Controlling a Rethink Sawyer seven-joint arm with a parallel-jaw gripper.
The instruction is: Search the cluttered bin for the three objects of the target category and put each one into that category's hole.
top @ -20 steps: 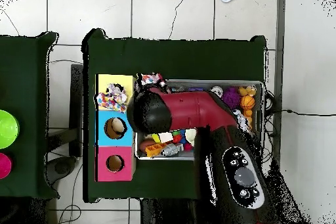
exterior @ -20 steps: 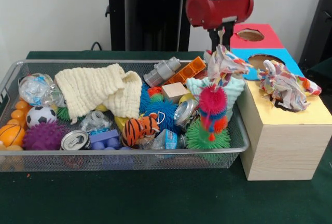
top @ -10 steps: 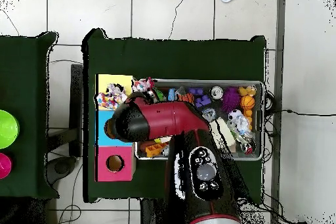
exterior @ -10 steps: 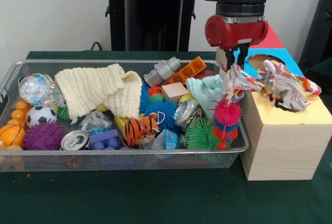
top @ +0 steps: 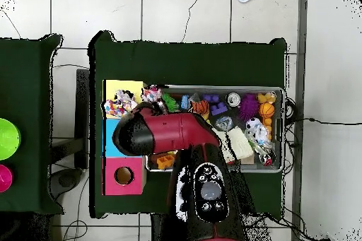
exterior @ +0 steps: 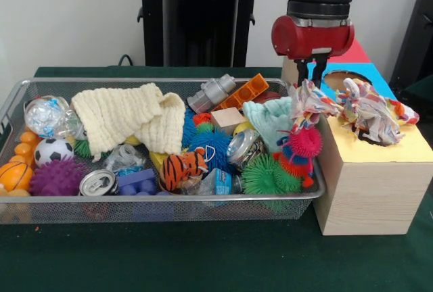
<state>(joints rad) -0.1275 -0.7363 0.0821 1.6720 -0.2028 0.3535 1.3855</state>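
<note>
My gripper [exterior: 309,78] hangs over the bin's right end, shut on a colourful patterned cloth [exterior: 312,101] that dangles next to the wooden box [exterior: 369,190]. A pink spiky toy [exterior: 302,143] clings below that cloth, resting at the bin's right corner on a green spiky ball [exterior: 267,177]. A second patterned cloth [exterior: 372,111] lies bunched over the hole in the box's yellow section. In the overhead view the arm hides the gripper; the held cloth [top: 153,95] shows beside the cloth on the yellow section [top: 120,104].
The wire bin [exterior: 169,201] holds a cream knitted cloth [exterior: 128,116], a mint cloth [exterior: 270,116], a tiger toy [exterior: 183,167], balls, cans and blocks. Beyond the yellow section lie a blue hole [exterior: 342,76] and a red section [exterior: 352,52].
The gripper has carried the patterned cloth to the right, from over the bin to beside the box. The pink spiky toy hanging from it has sunk to the bin's right corner.
</note>
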